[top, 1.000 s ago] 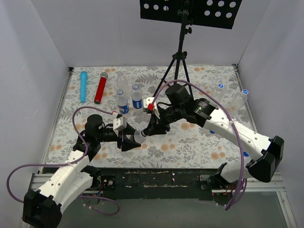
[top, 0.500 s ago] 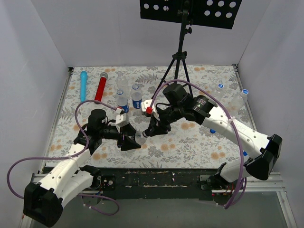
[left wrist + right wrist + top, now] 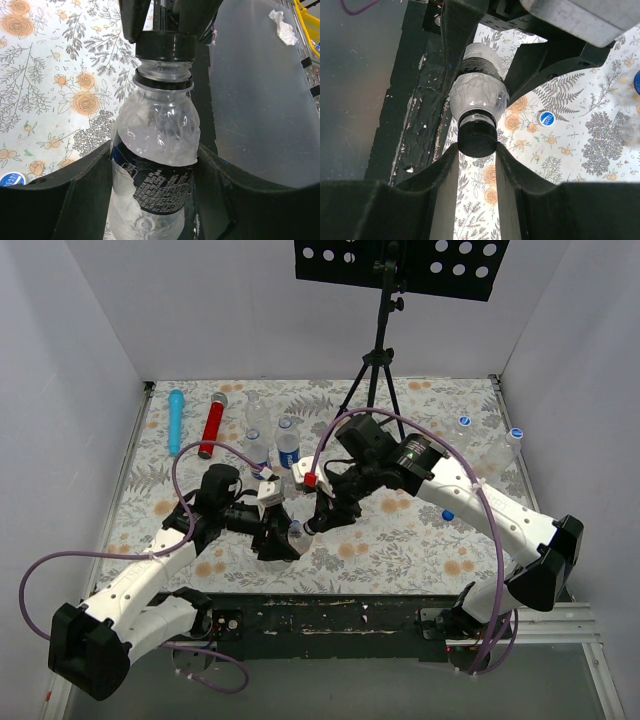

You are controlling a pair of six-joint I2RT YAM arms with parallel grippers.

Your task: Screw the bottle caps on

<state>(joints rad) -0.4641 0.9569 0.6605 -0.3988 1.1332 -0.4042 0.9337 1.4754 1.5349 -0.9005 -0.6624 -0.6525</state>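
Note:
A clear bottle (image 3: 157, 150) with a dark label lies tilted between the two arms. My left gripper (image 3: 154, 167) is shut on its body, the fingers pressed to both sides of the label. The black bottle cap (image 3: 477, 138) sits on the bottle's neck. My right gripper (image 3: 477, 148) is shut on it, one fingertip on each side of the cap. In the top view the left gripper (image 3: 278, 540) and right gripper (image 3: 314, 523) meet at the bottle (image 3: 296, 533), well above the mat near the table's front middle.
Three more bottles (image 3: 288, 445) stand behind the grippers. A blue cylinder (image 3: 176, 420) and a red cylinder (image 3: 211, 425) lie at the back left. Clear bottles with blue caps (image 3: 463, 422) are at the right, a loose blue cap on the mat near the bottle. A tripod (image 3: 378, 370) stands at the back.
The left arm has swung to the right and forward. Both grippers and the bottle have shifted slightly toward the near edge. Both grips are unchanged.

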